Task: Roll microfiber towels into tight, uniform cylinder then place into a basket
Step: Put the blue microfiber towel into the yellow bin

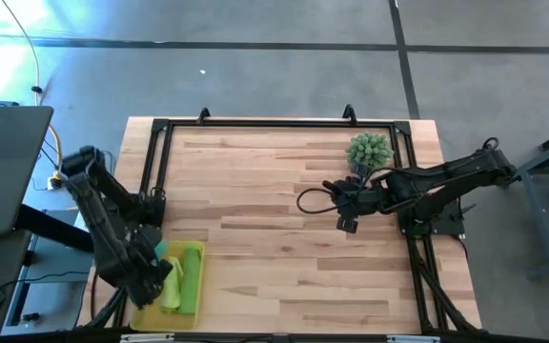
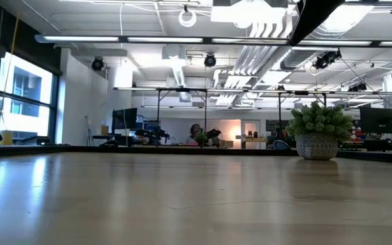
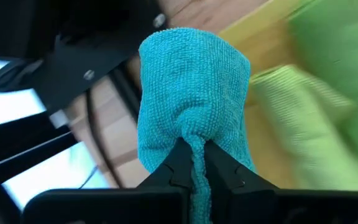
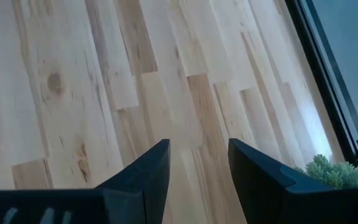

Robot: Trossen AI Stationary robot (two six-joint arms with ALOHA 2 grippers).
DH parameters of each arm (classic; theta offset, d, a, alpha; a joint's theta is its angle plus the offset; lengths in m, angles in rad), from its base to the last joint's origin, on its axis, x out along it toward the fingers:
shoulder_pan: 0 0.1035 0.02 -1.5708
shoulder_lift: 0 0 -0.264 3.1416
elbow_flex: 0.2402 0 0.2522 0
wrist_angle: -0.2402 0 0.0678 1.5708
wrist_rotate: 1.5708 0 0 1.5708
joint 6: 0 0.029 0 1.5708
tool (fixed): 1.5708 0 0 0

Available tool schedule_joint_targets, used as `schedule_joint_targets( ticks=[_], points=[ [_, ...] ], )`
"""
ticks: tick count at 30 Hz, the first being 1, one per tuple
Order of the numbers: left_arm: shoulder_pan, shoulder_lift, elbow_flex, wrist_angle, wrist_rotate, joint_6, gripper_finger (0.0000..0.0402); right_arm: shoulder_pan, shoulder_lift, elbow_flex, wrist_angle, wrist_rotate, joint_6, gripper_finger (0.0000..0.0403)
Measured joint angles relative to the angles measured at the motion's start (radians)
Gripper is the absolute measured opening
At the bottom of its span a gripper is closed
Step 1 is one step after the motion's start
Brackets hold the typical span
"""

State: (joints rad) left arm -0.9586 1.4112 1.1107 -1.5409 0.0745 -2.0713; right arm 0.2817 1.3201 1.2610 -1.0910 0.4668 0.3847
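Observation:
The yellow basket (image 1: 163, 320) sits at the table's near left corner, with two lime green microfiber towels (image 1: 189, 278) lying rolled side by side in it. My left gripper (image 3: 193, 150) hangs over the basket's left part, pointing steeply down and shut on a rolled teal towel (image 3: 191, 81). In the high view the arm covers most of that roll. The green towels (image 3: 328, 99) and the basket's rim (image 3: 260, 34) show beyond the roll. Above the table's right half, my right gripper (image 1: 348, 225) hangs open, with only bare wood beyond its fingers (image 4: 197, 168). My left gripper pinches the teal roll between its two fingers, which dent in the cloth at its near side (image 3: 194, 138). The roll bulges out wide beyond the fingertips. The fingers come from above, slanting down. The roll hangs over the basket's edge; whether it rests on anything is hidden.
A spiky green plant in a pot (image 1: 369, 151) stands at the far right, close behind my right arm, and shows as the plant (image 2: 316, 136) in the low view. A black frame (image 1: 255, 123) runs along the table's far and side edges. The middle of the table is bare wood.

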Motion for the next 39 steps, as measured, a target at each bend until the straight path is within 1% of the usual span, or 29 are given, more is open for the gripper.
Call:
schedule_joint_targets(
  ticks=[4, 9, 17, 23, 27, 30, 36, 39],
  points=[
    [0.000, 0.120, 0.000, -0.001, 0.080, 0.006, 0.0004, 0.000, 0.000, 0.000, 0.001, 0.000, 0.000, 0.0156],
    [0.009, 0.258, 0.033, 0.006, 0.078, 0.005, 0.0005, 0.000, 0.000, 0.000, 0.009, 0.000, 0.000, 0.0156],
    [0.030, 0.456, 0.157, 0.022, 0.081, -0.012, 0.0006, 0.000, 0.000, 0.000, 0.012, -0.010, 0.004, 0.0156],
    [0.030, 0.584, 0.247, 0.023, 0.120, 0.011, 0.0007, 0.000, 0.000, 0.000, 0.012, -0.054, 0.010, 0.0156],
    [0.030, 0.631, 0.297, 0.031, 0.123, 0.013, 0.0007, 0.000, 0.000, 0.000, 0.012, -0.057, 0.008, 0.0156],
    [0.030, 0.646, 0.302, 0.065, 0.115, 0.013, 0.0012, 0.000, 0.000, 0.000, 0.012, -0.057, 0.008, 0.0156],
    [0.029, 0.669, 0.303, 0.101, 0.096, -0.002, 0.0040, 0.000, 0.000, 0.000, 0.013, -0.057, 0.008, 0.0156],
    [0.028, 0.672, 0.302, 0.107, 0.066, -0.018, 0.0057, 0.000, 0.000, 0.000, 0.012, -0.058, 0.008, 0.0156]
  ],
)
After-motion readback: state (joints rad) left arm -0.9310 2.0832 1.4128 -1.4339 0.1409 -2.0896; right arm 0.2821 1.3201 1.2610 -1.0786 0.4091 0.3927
